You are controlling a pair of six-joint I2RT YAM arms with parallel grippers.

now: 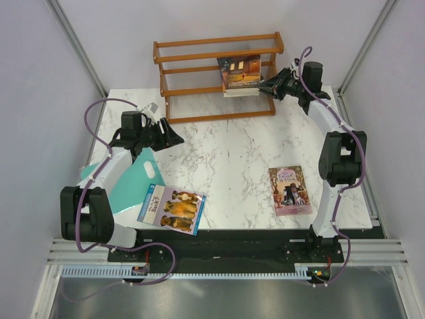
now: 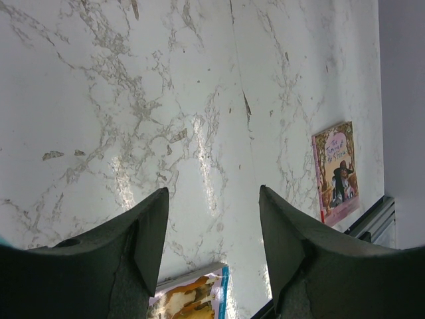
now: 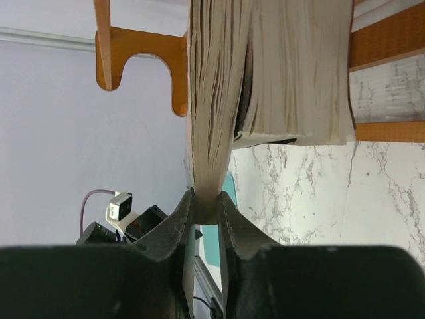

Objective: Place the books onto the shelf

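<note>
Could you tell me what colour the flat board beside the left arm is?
The board is teal, clearest in the top external view.

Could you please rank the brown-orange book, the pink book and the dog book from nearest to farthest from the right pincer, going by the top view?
1. brown-orange book, at the shelf, gripped by the right pincer.
2. pink book, lying flat on the right side.
3. dog book, front left.

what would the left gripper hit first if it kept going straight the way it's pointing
Probably the bare marble tabletop: the open left gripper angles down at it with nothing in between. The pink book lies off to the side.
</note>
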